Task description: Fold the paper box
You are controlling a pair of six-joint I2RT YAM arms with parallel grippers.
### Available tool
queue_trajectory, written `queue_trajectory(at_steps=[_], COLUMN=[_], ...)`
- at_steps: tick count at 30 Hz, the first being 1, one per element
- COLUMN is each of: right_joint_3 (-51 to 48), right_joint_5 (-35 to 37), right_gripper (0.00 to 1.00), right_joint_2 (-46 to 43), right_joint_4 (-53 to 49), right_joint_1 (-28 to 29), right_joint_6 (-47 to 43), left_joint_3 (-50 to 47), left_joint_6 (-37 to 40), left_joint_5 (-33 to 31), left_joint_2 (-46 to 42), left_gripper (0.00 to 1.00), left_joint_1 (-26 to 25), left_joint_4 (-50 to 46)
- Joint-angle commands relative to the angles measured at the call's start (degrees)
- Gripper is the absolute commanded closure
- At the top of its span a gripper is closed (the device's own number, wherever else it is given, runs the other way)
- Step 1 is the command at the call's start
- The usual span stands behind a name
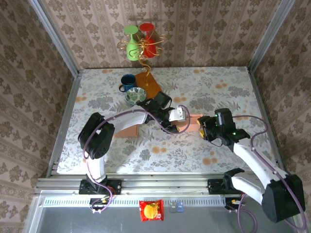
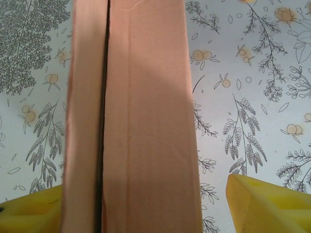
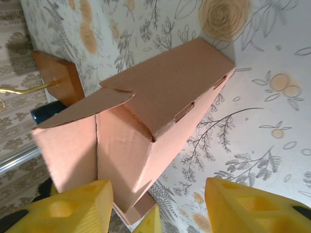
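**Paper box being straddled mid-tabletop by both grippers**

The paper box (image 1: 127, 129) is being seen lying long-side down across the middle of the tabletop (image 1: 228, 87), running left to right, about midway between the far and near edges.

The left gripper (image 1: 181, 115) is being held over the box's left half. In the left wrist view the box (image 2: 150, 121) is being bracketed by the spread yellow fingers (image 2: 272, 204). One finger is partly hidden behind the box edge, and the other is being kept apart from it, with tablecloth showing between.

The right gripper (image 1: 203, 127) is being held at the box's right end. In the right wrist view its fingers (image 3: 252, 204) are being kept spread, and the end of the box (image 3: 175, 92) is lying between them, closer to one finger. Contact there cannot be told. A rounded flap (image 3: 87, 109) is being left standing out from that end.

A blue mug (image 1: 128, 81) and a bowl (image 1: 135, 95) are being noted nearer the far edge, left of centre.
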Motion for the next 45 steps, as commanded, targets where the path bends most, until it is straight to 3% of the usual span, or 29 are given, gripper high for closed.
queue_trajectory(at_steps=[1, 14, 23, 30, 35, 39, 45], right_joint_3=[-0.5, -3.3, -2.7, -1.9, -1.5, 2.9, 15.4], right_joint_5=[3.4, 4.0, 3.5, 3.5, 3.6, 2.6, -0.5], right_gripper=[0.45, 0.48, 0.59, 0.65, 0.62, 0.54, 0.53], right_joint_2=[1.4, 6.9, 10.7, 10.1, 8.4, 5.5, 0.7], right_joint_4=[10.8, 13.3, 13.7, 10.8, 8.5, 2.7, -15.0], right_joint_1=[1.7, 3.0, 3.1, 3.1, 3.2, 2.2, -7.3], right_joint_6=[3.0, 6.3, 5.9, 5.3, 4.2, -4.1, -37.9], left_joint_3=[-0.7, -1.2, -1.3, -1.4, -1.4, -1.4, -1.8], left_joint_6=[-2.2, -5.6, -6.0, -6.0, -6.1, -6.2, -6.0], left_joint_5=[1.4, 2.9, 2.8, 2.7, 2.8, 2.7, 2.5], left_joint_2=[-1.2, -0.9, -0.9, -1.0, -1.1, -1.2, -1.7], left_gripper=[0.29, 0.32, 0.33, 0.34, 0.38, 0.41, 0.42], left_joint_1=[0.3, 0.4, 0.1, 0.0, -0.1, -0.2, -0.2], left_joint_4=[0.8, 2.8, 3.1, 3.2, 3.4, 3.5, 3.5])
